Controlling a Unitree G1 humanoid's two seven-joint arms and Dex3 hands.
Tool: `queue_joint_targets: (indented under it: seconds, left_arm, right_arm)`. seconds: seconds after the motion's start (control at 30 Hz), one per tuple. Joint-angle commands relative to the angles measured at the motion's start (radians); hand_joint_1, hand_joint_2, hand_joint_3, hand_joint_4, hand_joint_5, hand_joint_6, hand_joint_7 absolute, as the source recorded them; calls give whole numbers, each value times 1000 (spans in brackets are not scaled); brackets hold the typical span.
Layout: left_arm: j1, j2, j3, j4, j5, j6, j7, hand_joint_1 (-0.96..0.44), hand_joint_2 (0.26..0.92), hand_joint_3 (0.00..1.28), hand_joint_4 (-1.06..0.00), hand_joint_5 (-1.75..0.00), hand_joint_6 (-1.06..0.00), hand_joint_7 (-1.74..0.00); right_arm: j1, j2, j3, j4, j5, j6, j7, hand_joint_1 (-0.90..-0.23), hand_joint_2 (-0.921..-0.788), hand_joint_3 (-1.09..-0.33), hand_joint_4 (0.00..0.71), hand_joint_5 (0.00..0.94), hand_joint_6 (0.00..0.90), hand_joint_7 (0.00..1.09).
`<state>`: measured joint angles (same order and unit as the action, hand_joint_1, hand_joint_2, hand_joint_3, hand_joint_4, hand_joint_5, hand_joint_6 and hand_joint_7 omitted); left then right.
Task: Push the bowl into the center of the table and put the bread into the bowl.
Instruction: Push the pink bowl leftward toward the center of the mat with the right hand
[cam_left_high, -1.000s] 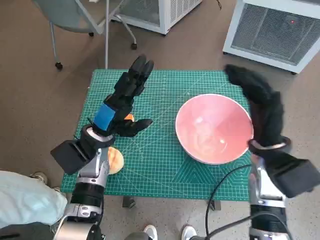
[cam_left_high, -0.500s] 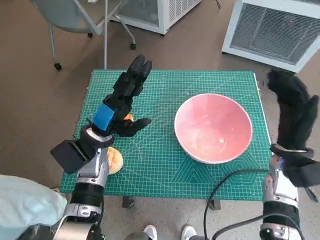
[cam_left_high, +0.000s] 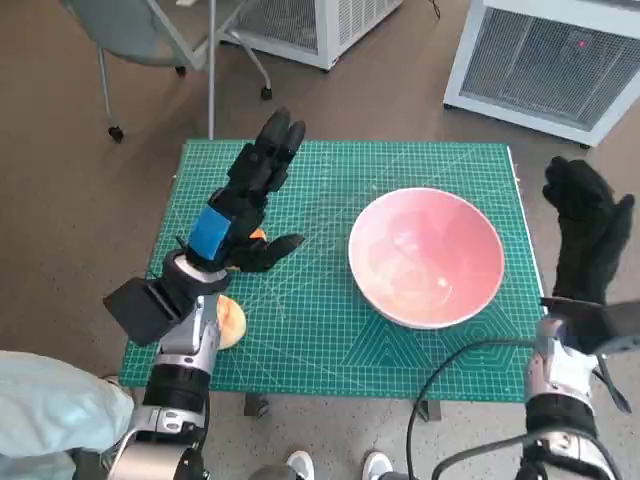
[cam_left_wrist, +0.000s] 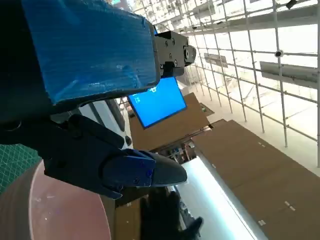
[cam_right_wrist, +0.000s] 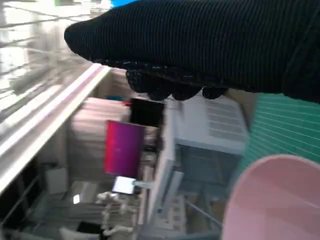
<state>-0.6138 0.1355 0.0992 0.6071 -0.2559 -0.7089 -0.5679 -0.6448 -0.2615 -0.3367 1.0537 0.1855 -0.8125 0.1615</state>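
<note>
Table (cam_left_high: 300, 360): green gridded mat covers it; bowl and bread both lie on it.
Bowl (cam_left_high: 427, 256): pink, upright, right of the table's middle, touched by neither hand.
Risk, bowl: it likely needs a further nudge leftward; a shove high on the rim could tip it or skid it too far.
Right hand (cam_left_high: 585, 230): raised off the table's right edge, apart from the bowl; fingers loosely spread, holding nothing.
Left hand (cam_left_high: 245, 200): hovers over the left half, fingers stretched out and apart, empty.
Bread (cam_left_high: 230, 320): near the left front edge, mostly hidden under the left forearm.
Risk, bread: a blind reach could knock it off the nearby edge.
</note>
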Motion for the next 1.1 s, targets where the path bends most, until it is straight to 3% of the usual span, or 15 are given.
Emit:
queue_joint_targets:
  seconds: [0.03,0.53,0.67,0.87,1.1]
  left_arm:
    - [-17,0,9,4,-12,-5,0,-579,921,298,-43,-15,-67,-29]
    - [1,16,12,-23,-5,0,9,-599,921,301,-51,-12,-76,-33]
    - [9,21,13,-34,-5,1,13,-602,921,298,-52,-11,-77,-33]
    - [23,28,16,-48,-1,1,19,-606,921,296,-53,-10,-77,-32]
    - [42,35,21,-66,7,-5,29,-618,921,296,-58,-10,-81,-33]
  right_arm:
    - [-17,20,-21,84,36,50,28,-596,-921,-839,133,1,6,430]
    - [-81,95,-74,189,105,168,66,-558,-921,-853,181,15,75,438]
    - [-98,117,-93,202,128,201,84,-551,-921,-827,188,14,91,432]
    - [-119,141,-108,216,140,239,99,-556,-921,-810,197,10,111,403]
    - [-138,163,-109,225,134,261,106,-555,-921,-802,214,10,136,377]
